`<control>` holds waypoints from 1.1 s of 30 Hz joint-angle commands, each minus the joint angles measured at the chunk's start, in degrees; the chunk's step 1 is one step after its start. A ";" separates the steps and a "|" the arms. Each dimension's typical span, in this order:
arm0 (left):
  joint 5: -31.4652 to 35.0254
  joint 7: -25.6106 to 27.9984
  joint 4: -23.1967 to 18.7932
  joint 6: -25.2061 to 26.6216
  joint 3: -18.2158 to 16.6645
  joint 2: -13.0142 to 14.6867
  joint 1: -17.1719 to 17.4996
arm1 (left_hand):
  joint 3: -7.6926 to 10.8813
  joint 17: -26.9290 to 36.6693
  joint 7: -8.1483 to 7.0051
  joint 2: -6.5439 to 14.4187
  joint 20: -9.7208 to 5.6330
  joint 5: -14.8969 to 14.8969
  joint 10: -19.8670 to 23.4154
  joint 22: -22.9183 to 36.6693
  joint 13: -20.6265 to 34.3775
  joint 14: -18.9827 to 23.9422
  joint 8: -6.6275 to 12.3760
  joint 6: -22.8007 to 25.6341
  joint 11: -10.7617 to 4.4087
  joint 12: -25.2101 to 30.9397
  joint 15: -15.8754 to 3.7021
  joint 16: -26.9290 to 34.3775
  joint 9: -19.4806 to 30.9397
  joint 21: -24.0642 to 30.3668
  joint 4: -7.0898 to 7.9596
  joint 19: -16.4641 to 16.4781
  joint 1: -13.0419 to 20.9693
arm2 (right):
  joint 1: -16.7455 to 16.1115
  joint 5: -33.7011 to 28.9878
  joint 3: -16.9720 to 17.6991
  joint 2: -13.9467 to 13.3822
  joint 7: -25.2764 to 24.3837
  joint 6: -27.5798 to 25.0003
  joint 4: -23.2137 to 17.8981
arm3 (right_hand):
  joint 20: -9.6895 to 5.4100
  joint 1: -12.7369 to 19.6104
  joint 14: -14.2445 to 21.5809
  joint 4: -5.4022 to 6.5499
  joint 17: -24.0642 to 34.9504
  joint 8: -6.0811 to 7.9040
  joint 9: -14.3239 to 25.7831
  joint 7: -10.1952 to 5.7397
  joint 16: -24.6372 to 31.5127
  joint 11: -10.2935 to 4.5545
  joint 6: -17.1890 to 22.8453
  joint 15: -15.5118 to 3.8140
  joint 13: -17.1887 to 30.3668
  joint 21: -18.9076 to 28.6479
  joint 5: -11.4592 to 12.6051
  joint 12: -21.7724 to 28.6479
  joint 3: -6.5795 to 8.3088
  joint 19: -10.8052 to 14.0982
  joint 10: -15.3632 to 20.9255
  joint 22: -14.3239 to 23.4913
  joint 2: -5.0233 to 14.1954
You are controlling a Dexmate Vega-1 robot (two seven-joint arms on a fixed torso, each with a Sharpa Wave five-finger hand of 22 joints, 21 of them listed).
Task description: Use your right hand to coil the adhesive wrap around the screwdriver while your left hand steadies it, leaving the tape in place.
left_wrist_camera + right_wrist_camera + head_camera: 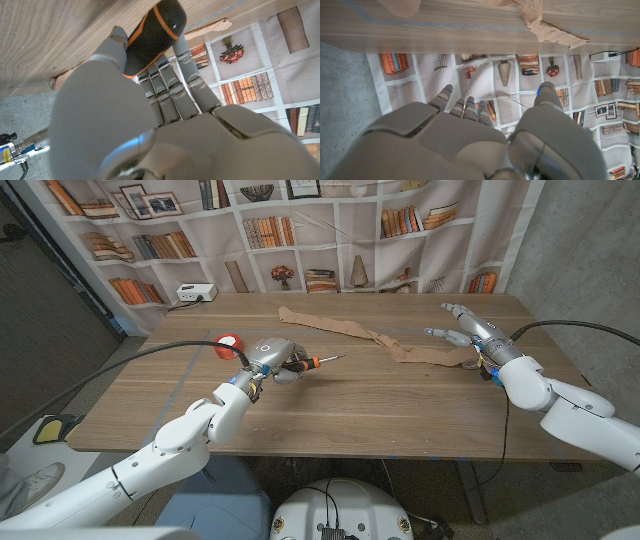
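Note:
My left hand (268, 358) grips the screwdriver (312, 363) by its black-and-orange handle, left of the table's middle, with the thin shaft pointing right. In the left wrist view the handle (152, 37) sits between my fingers (165, 90). The tan adhesive wrap (372, 336) lies as a long loose strip from the table's middle back toward the right. My right hand (468, 332) hovers at the wrap's right end with fingers spread and nothing in them. The right wrist view shows that hand (470, 140) empty, apart from the wrap (540, 25) on the table.
A red roll (231, 346) sits just left of my left hand. A white box (195, 293) stands at the table's back left edge. A bookshelf-printed backdrop (330, 230) hangs behind the wooden table (380, 410).

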 commanded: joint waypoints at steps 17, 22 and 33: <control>-0.17 0.52 -0.68 1.87 -0.12 0.29 1.75 | 0.00 0.17 0.75 12.47 -0.86 0.26 0.90 -0.18 -0.06 1.34 2.88 0.89 -0.04 -0.76 -0.69 -0.08 3.33 1.31 0.25 0.62 11.95 | 7.36 -3.01 -4.35 -7.15 10.57 -1.25 1.68 | -0.63 6.33 -2.72 0.69 -0.04 -0.04 0.22 1.70 0.14 -0.84 -3.64 -0.56 0.31 0.37 0.62 -0.38 1.56 -0.13 -2.27 0.11 -1.56; 0.08 1.69 -0.71 1.76 -0.21 0.34 2.23 | -0.01 0.17 0.77 12.47 -0.84 0.26 0.84 -0.25 0.00 1.29 2.87 0.98 -0.09 -0.85 -0.67 -0.15 3.27 1.49 0.26 0.48 11.96 | 8.03 -1.21 -4.24 -7.44 11.83 0.65 3.13 | -0.60 6.60 -2.44 0.86 -0.03 0.46 0.22 1.57 0.26 -0.72 -2.52 -0.40 0.34 0.47 0.60 -0.10 1.56 0.25 -1.88 0.12 -1.68; 0.55 0.67 -1.22 2.35 0.07 0.61 2.22 | -0.04 0.22 0.85 12.48 -0.80 0.29 1.14 -0.44 -0.10 1.53 2.73 0.97 -0.03 -1.06 -0.70 -0.15 3.12 2.02 0.25 0.36 12.03 | 9.83 -0.54 -5.58 -7.78 13.65 1.36 5.51 | -0.79 7.07 -1.07 1.17 -0.03 0.91 0.21 1.19 0.74 -1.30 -0.98 -1.13 0.40 0.58 0.59 0.44 1.51 0.94 -0.60 0.12 -1.92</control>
